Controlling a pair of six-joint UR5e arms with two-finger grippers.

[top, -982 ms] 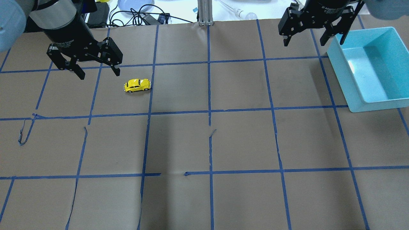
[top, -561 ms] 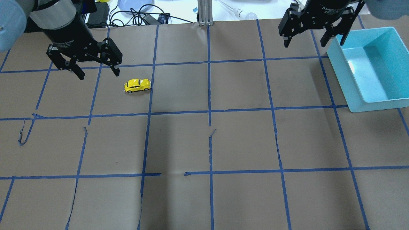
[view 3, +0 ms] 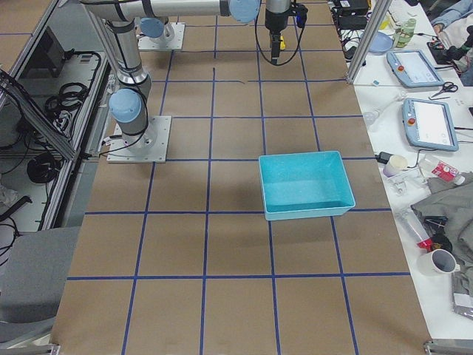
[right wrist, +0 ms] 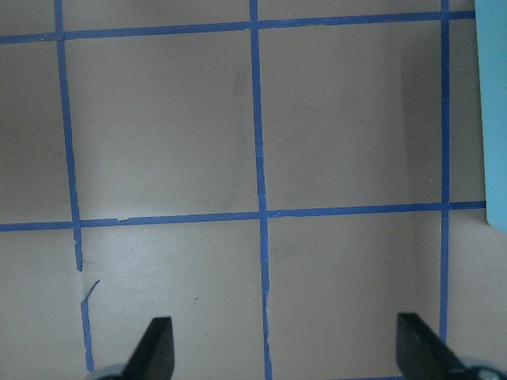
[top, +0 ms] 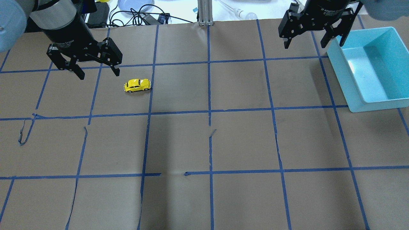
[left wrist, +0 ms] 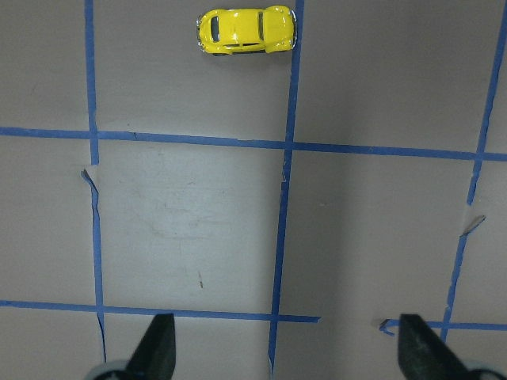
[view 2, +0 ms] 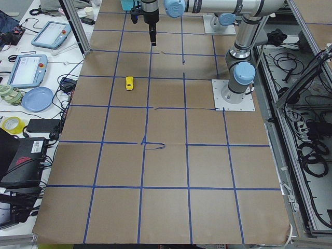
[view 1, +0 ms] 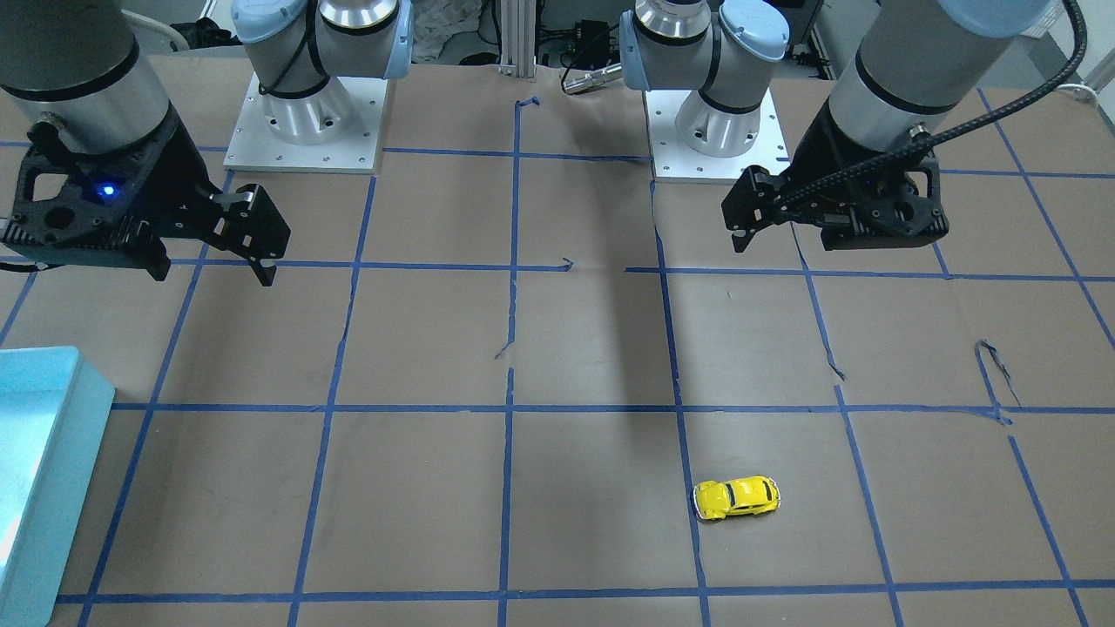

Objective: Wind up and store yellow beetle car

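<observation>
Overhead exterior: yellow beetle car (top: 137, 85) sits on its wheels on the table (top: 243, 143) (brown paper w/ blue tape grid), in the robot's left half. One end of the car is right by a tape line. Left wrist cam agrees: car (left wrist: 246, 30) at top of frame, its end touching the vertical tape strip.

L gripper (top: 99, 74) hangs above the table near the car, not touching it. Its fingers are spread wide w/ nothing btwn them. Wrist cam shows the fingertips (left wrist: 161, 348) low in frame, far apart, bare paper btwn.

R gripper (top: 305, 44) hangs at the opposite side, next to the teal bin (top: 343, 73). It is also spread wide & holds nothing. Right wrist cam shows only grid plus a sliver of the bin (right wrist: 495, 103) at the frame's edge.

Car is well apart from the bin, several grid cells across. Front-facing cam: car (view 1: 736, 497) alone in its cell, on the side of the table away from the robot's bases.
</observation>
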